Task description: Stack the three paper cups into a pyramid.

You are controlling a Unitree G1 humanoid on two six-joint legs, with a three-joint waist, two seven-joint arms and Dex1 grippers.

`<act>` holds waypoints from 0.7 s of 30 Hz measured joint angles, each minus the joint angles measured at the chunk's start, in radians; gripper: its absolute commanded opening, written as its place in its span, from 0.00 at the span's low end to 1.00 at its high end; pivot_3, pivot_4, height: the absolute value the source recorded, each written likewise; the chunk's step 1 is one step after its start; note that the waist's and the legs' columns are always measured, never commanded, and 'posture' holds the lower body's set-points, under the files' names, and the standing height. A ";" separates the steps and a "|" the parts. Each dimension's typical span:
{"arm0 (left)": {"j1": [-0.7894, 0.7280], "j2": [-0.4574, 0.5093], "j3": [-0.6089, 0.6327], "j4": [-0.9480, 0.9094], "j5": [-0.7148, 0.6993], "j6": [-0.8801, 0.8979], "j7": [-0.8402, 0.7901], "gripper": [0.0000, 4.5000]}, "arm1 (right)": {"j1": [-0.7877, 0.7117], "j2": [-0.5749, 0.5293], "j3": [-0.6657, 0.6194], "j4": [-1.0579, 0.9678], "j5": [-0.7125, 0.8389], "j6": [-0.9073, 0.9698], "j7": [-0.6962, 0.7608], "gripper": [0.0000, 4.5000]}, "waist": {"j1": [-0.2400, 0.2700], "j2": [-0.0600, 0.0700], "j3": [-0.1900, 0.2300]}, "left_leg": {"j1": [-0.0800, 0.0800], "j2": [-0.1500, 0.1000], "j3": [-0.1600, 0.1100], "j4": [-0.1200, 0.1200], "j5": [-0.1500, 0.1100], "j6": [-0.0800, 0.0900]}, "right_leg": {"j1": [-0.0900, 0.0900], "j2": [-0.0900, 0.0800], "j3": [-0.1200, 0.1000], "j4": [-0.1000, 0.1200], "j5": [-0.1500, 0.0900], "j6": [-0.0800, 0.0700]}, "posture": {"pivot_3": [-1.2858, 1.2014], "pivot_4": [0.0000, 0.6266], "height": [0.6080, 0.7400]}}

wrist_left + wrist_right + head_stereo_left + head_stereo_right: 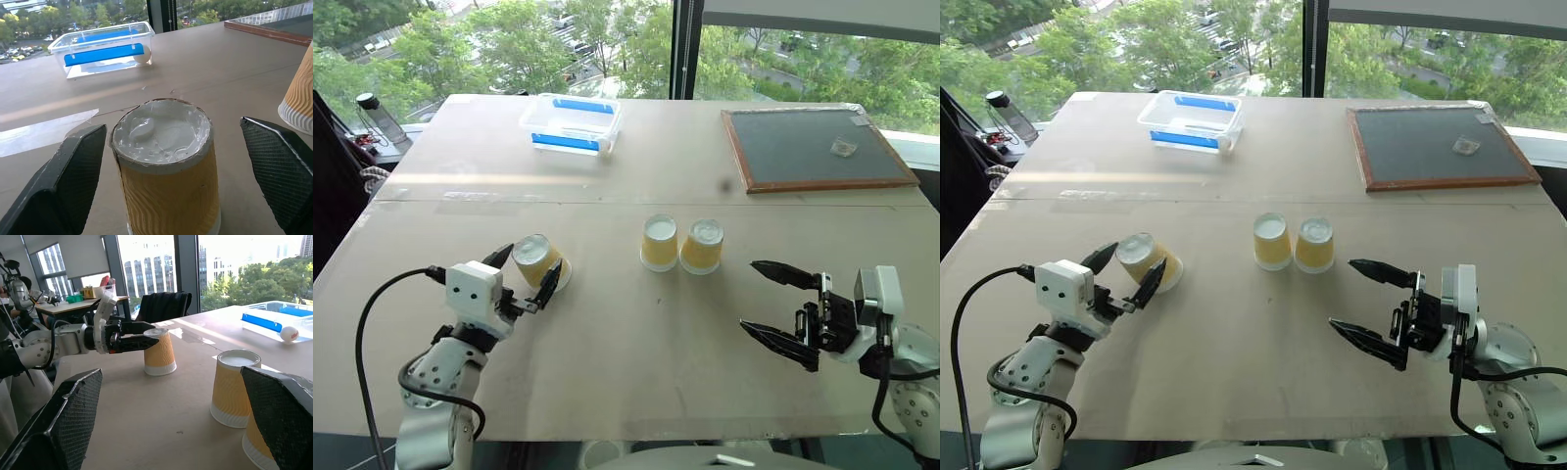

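Three paper cups stand upside down on the table, white bases up. Two of them (659, 242) (702, 245) sit side by side at the centre, touching. The third cup (541, 260) stands alone at the left, between the fingers of my left gripper (524, 272). That gripper is open; in the left wrist view a gap shows between the cup (166, 161) and each of the fingers (73, 181). My right gripper (749, 296) is open and empty, pointing left, in front of and to the right of the central pair.
A clear plastic box (572, 122) with blue strips holds a white ball (142, 55) at the back left. A wood-framed dark board (815, 147) lies at the back right. A bottle (374, 116) stands off the table's far left corner.
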 measured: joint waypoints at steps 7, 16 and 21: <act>-0.026 0.012 0.000 0.035 0.005 -0.011 0.023 1.00 | -0.014 0.000 0.004 -0.033 -0.002 0.017 -0.035 0.99 | 0.000 0.000 0.000 | 0.000 0.000 0.000 0.000 0.000 0.000 | 0.000 0.000 0.000 0.000 0.000 0.000 | 0.52 0.24 1.00; -0.041 0.008 0.000 0.088 -0.015 -0.022 0.036 0.52 | -0.015 -0.006 0.009 -0.035 0.003 0.027 -0.029 1.00 | 0.000 0.000 0.000 | 0.000 0.000 -0.001 0.000 0.000 0.000 | 0.000 0.000 0.000 0.000 0.000 0.000 | 0.52 0.24 1.00; -0.041 0.010 0.000 0.094 -0.015 -0.031 0.034 0.52 | -0.015 -0.006 0.009 -0.035 0.003 0.027 -0.025 1.00 | 0.000 0.000 0.000 | 0.000 0.000 -0.001 0.000 0.000 0.000 | 0.000 0.000 0.000 -0.001 0.000 0.000 | 0.52 0.24 1.00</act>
